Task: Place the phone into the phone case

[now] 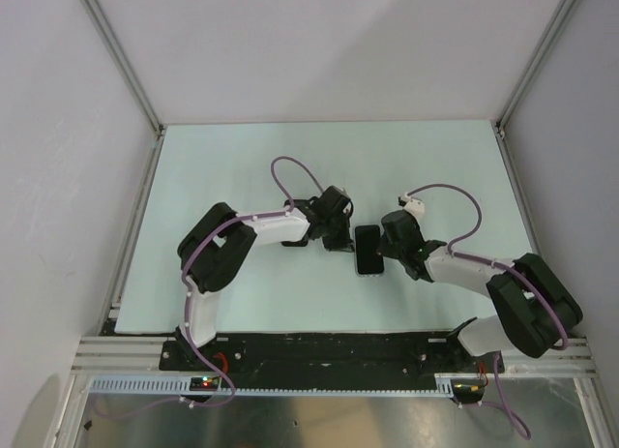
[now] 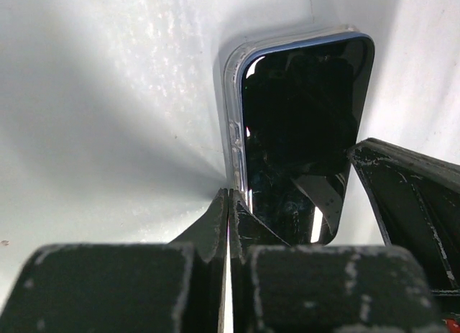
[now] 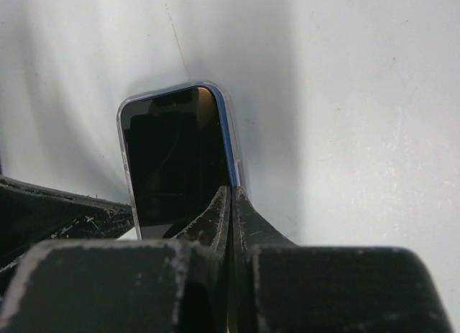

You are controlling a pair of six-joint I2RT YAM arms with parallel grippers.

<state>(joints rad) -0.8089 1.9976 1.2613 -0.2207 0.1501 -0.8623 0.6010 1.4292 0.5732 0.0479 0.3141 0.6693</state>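
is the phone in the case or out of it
In. Both wrist views show the clear phone case wrapping the edges and corners of the black phone. Fully seated or not: cannot tell.

We can read no text, brand, number or sign in any of the three views. The phone (image 1: 368, 250) shows us only a dark, blank screen. The clear rim of the phone case (image 2: 227, 88) along its edge carries no mark we can make out.
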